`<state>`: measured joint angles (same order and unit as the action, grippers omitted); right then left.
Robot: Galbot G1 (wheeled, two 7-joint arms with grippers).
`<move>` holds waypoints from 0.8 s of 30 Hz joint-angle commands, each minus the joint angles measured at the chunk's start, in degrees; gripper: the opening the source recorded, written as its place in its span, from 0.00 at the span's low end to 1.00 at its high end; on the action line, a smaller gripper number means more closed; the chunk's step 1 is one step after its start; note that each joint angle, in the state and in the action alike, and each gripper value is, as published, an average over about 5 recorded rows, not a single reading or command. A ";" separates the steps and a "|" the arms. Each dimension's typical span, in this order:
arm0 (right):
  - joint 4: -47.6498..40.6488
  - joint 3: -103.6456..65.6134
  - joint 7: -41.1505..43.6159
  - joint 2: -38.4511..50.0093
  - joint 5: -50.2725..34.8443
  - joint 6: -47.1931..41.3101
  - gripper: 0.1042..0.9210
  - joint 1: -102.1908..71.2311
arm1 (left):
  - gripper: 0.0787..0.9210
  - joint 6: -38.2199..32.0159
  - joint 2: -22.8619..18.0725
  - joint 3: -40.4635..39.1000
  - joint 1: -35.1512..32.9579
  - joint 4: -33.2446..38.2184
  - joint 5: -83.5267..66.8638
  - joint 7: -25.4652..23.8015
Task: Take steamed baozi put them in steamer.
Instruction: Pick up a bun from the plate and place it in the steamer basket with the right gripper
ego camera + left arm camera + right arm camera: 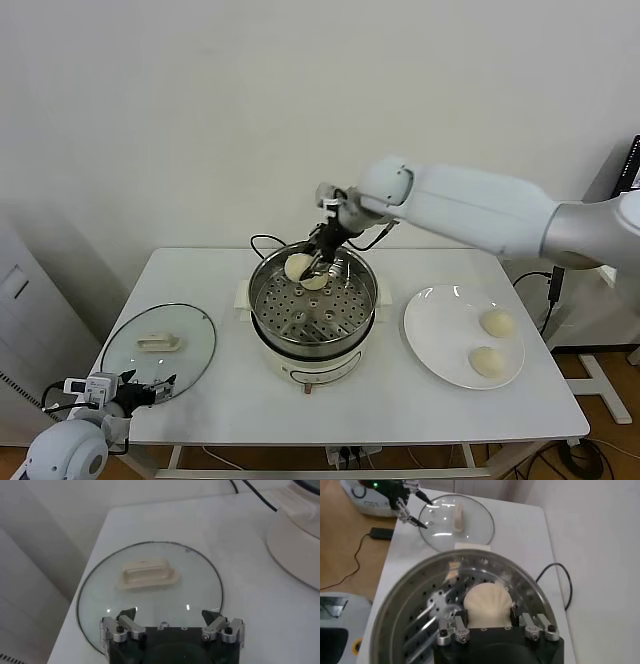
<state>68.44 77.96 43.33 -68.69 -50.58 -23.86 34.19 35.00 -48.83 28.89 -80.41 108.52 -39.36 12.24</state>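
Note:
The steamer [313, 340] is a shiny steel pot on a white base in the middle of the table, with a baozi already on its perforated tray [427, 615]. My right gripper [316, 270] reaches over the pot's back rim and is shut on another cream-white baozi [487, 602], a finger on each side. The bun [300, 268] hangs low inside the pot near its back wall. I cannot tell whether it touches the tray. Two more baozi [497, 323] [487, 361] lie on the white plate [430, 335] to the right of the steamer.
A round glass lid [158, 345] with a cream handle [147, 575] lies flat at the table's left. My left gripper [169, 615] stands open and idle over the lid's near edge. A black cord [268, 240] runs behind the steamer. A wall stands behind the table.

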 commanded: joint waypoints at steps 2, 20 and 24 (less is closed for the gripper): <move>-1.54 -0.33 -6.69 -5.17 1.48 -3.90 0.51 -5.22 | 0.88 -0.05 -0.07 0.68 -0.57 0.49 -0.08 0.00; -1.40 -0.43 -8.11 -5.17 2.05 -5.44 0.52 -7.81 | 0.88 -0.30 -0.30 1.40 -1.49 0.53 -0.05 0.03; -1.49 -0.89 -8.50 -5.04 1.93 -5.45 0.58 -7.37 | 0.88 -0.30 -0.41 1.38 -1.56 0.57 -0.03 0.04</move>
<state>67.07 77.36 35.87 -73.22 -48.75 -28.78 27.45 34.71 -49.15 30.28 -81.88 109.15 -39.42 12.26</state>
